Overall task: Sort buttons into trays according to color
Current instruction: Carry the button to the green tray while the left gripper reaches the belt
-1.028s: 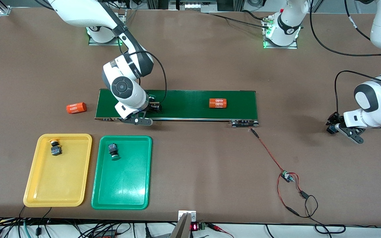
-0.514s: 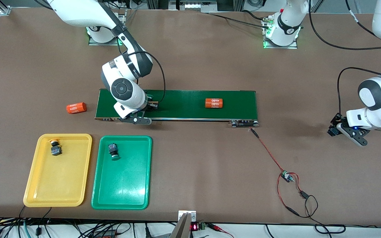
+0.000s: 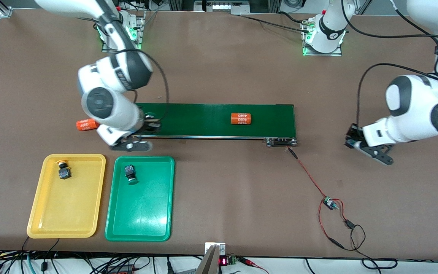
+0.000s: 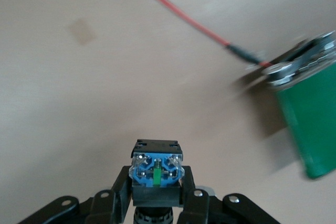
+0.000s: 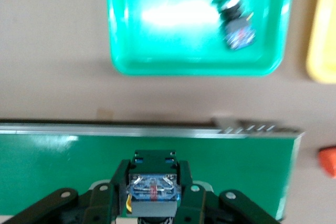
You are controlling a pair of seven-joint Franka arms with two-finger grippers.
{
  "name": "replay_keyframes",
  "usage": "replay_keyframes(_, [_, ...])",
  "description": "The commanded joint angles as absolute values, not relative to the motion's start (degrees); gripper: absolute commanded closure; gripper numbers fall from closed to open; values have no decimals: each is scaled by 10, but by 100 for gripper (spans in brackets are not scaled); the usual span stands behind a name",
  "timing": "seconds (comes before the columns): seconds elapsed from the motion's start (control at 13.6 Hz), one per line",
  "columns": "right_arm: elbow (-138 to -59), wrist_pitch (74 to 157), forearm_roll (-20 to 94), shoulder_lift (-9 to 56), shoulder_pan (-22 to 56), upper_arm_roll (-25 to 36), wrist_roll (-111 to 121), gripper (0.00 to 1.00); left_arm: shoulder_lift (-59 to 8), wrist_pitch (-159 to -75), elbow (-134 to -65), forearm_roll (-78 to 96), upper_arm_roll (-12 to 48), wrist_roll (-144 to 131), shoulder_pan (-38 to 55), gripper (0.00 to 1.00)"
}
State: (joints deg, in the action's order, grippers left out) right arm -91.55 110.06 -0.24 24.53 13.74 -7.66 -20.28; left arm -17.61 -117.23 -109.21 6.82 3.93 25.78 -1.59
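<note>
My right gripper is shut on a dark button over the conveyor belt, at the right arm's end of it. A yellow sliver shows at the button's side; its cap is hidden. My left gripper is shut on another button with a green stripe on its blue block, over bare table off the belt's other end. The yellow tray holds a yellow-capped button. Beside it, the green tray holds a green-capped button.
One orange cylinder lies on the belt. Another orange cylinder lies on the table off the belt's end, by the right arm. A red wire runs from the belt's motor end to a small board nearer the camera.
The right gripper shut on its button and carried it along the belt toward the right arm's end. The left arm moved toward the belt with its button. The cylinder on the belt drifted toward the right arm.
</note>
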Motion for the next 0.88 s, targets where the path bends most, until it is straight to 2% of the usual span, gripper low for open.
replay_keyframes(0.0, [-895, 1165, -1, 286, 114, -69, -134, 95, -155, -1140, -1102, 55, 58, 156, 7, 100])
replay_keyframes(0.22, [-880, 1289, -2, 347, 103, -68, -85, 95, -156, -1128, -1100, 56, 99, 5, 37, 100])
replay_keyframes(0.37, [-867, 1364, -3, 387, 105, -68, -84, 95, -166, -1136, -1100, 61, 101, -49, 73, 100])
replay_keyframes(0.51, [-838, 1375, -5, 418, 108, -68, -84, 95, -177, -1142, -1097, 64, 101, -73, 97, 100])
replay_keyframes(0.81, [-829, 1416, -9, 460, 111, -67, -84, 95, -204, -1174, -1100, 64, 101, -75, 112, 100])
